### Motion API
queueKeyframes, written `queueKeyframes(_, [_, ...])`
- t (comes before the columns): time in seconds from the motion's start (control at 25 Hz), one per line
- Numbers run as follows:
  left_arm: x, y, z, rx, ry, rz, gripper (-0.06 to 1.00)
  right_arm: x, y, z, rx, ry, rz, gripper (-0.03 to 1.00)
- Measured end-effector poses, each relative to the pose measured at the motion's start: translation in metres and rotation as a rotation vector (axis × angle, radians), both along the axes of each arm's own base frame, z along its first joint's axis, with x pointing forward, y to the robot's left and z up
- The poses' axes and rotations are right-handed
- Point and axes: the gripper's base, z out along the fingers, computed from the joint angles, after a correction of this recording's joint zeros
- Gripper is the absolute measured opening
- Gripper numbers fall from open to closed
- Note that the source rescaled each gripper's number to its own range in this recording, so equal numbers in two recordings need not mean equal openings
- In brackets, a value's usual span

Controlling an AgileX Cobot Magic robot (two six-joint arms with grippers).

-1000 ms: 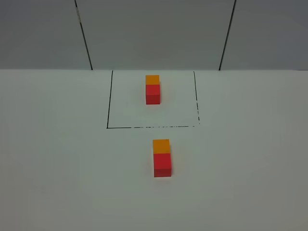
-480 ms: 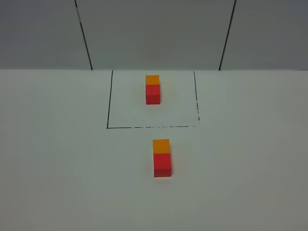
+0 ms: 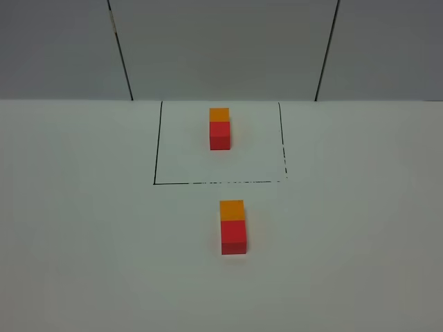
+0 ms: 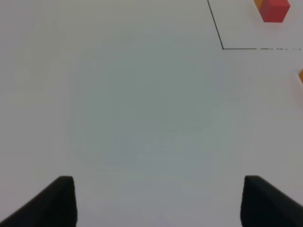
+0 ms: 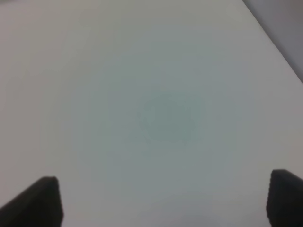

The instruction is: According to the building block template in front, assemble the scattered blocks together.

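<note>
Left gripper (image 4: 156,203): jaws wide apart, nothing between them, the fingertips in frame above the table (image 3: 83,228), a corner of the drawn square and parts of the blocks at top right. Building block template (image 3: 220,128): orange behind red, inside the black drawn square (image 3: 156,145), whose right line is broken. Scattered blocks (image 3: 233,227): joined, just before the square. Right gripper (image 5: 163,201): wide, empty, view blurred.

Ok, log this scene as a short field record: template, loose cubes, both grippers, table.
template: orange cube joined to red cube, inside the thin black drawn square
assembled pair: small matte orange cube touching small matte red cube, in front of the square, outside it
order match: orange behind, red in front, same as template
left gripper: open, empty
right gripper: open, empty
white table: bears both pairs
</note>
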Motion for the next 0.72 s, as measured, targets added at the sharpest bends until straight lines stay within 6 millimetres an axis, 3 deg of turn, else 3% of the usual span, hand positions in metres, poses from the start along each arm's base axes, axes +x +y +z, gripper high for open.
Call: queueKeyframes(0.72, [0.0000,0.0000,0.0000,0.000,0.000,0.000,0.57,0.0000,0.0000,0.0000,0.000,0.000,0.000,0.74])
